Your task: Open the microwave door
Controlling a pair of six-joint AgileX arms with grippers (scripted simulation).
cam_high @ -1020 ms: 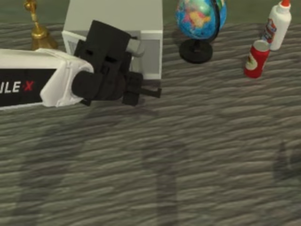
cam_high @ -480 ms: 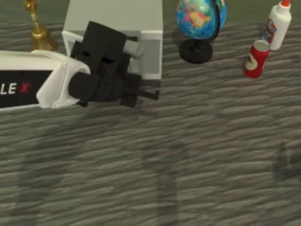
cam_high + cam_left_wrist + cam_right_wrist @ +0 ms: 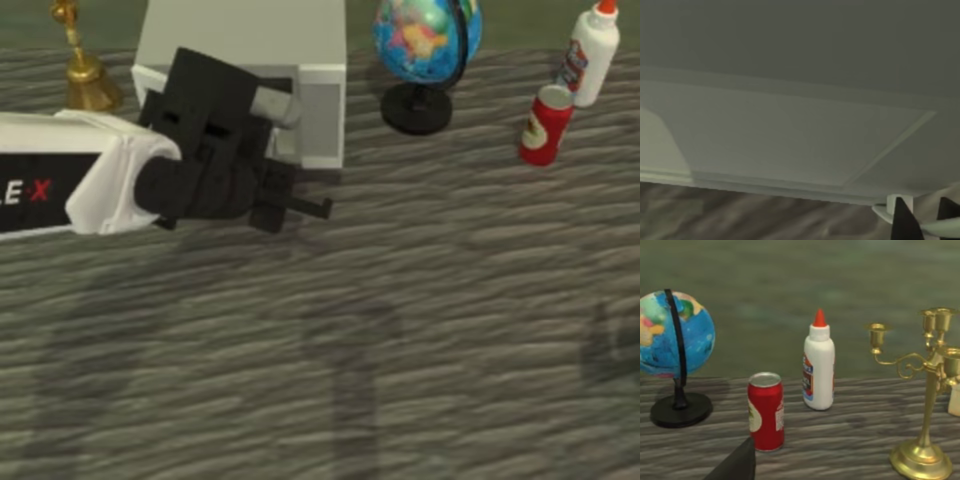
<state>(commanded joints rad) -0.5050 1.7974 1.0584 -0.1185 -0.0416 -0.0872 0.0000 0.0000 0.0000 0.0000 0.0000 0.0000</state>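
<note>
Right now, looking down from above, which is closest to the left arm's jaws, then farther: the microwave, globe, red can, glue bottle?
From the left gripper, in the top view:
1. Microwave, just behind it.
2. Globe, back, right of the microwave.
3. Red can, far right.
4. Glue bottle, behind the can.

White left arm (image 3: pixel 70 185), black gripper (image 3: pixel 315 207)

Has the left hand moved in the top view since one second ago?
Yes. The left hand has drifted toward the table's left side and slightly nearer the camera, judged against the microwave, which stays put.
</note>
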